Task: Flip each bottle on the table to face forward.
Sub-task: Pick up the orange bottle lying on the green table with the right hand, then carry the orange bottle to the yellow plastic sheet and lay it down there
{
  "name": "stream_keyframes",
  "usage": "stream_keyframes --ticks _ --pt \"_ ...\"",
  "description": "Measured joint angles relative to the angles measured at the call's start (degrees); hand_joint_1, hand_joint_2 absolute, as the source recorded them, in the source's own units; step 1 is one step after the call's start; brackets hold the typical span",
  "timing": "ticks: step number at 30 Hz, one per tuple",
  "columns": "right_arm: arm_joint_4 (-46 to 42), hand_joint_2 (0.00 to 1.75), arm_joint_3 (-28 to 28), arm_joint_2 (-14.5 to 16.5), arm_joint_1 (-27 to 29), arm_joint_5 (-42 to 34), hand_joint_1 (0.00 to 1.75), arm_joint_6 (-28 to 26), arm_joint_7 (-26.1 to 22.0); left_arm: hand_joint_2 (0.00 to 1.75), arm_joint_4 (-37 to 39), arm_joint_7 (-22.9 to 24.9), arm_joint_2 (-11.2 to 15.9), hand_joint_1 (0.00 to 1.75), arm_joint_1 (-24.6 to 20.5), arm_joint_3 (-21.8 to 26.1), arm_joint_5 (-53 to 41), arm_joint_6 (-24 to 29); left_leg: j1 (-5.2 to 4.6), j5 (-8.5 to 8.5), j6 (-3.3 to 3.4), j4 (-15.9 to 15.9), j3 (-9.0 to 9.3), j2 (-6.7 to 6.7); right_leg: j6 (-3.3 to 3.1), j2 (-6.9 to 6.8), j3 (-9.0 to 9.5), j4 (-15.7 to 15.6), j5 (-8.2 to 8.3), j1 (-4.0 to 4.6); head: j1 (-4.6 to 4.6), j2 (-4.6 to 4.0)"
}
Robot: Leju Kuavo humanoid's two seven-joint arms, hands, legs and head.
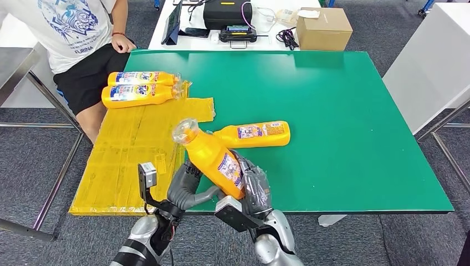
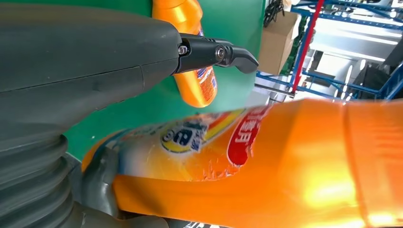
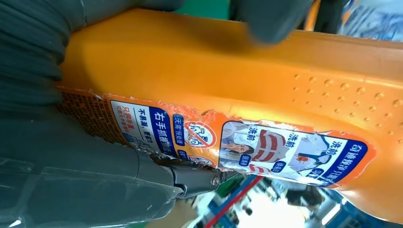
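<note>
Two orange bottles (image 1: 143, 87) lie side by side at the far left of the worktop (image 1: 343, 111), on a patch of yellow tape (image 1: 133, 149), with their main labels up, so they look already turned to face forward. A third bottle (image 1: 254, 134) lies near the middle of the green surface with a small-print label showing, so I judge it to be on its back and not yet flipped. The fourth bottle (image 1: 213, 159) is off the worktop, tilted with its wrapped cap up and away from the robot, above the near edge. The right hand (image 1: 256, 191) grips its lower body, fingers wrapped around it; the right wrist view shows the back label with instruction pictures just by the fingers. The left hand (image 1: 185, 185) cups the same bottle from the other side, and the left wrist view shows the front label close against it, though how firmly that hand is closed on it I cannot tell. So the task seems about half done, with this bottle in mid-turn and one left. A person (image 1: 83, 39) in a white shirt sits at the far left corner. Beyond the worktop a white table carries a cardboard box (image 1: 324, 27), a black case (image 1: 227, 12) and cables; the floor is grey carpet.
</note>
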Motion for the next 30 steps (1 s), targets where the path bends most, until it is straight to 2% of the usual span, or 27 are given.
stream_keyframes --ticks 9,18,30 --pt "7.3 1.75 4.6 0.9 -2.2 -1.2 1.75 4.9 0.0 1.75 0.7 0.4 0.0 0.0 -0.2 0.1 3.5 0.1 0.0 0.0 0.0 0.0 -0.01 0.0 0.0 0.0 -0.02 0.0 0.0 0.0 -0.01 0.0" --pt "14.9 1.75 6.5 1.4 -5.0 -0.9 1.75 5.2 0.3 1.75 1.9 0.9 0.1 0.0 0.1 1.5 6.0 -1.3 0.0 0.0 0.0 0.0 0.0 0.07 0.0 0.02 -0.03 0.0 0.0 0.0 -0.01 0.0" --pt "18.6 1.75 7.0 1.9 -6.5 -0.4 1.75 5.3 0.6 1.75 2.6 0.9 0.1 0.0 0.3 2.4 6.1 -1.3 0.0 0.0 0.0 0.0 0.0 0.09 0.0 0.02 -0.06 0.0 0.0 0.0 -0.01 0.0"
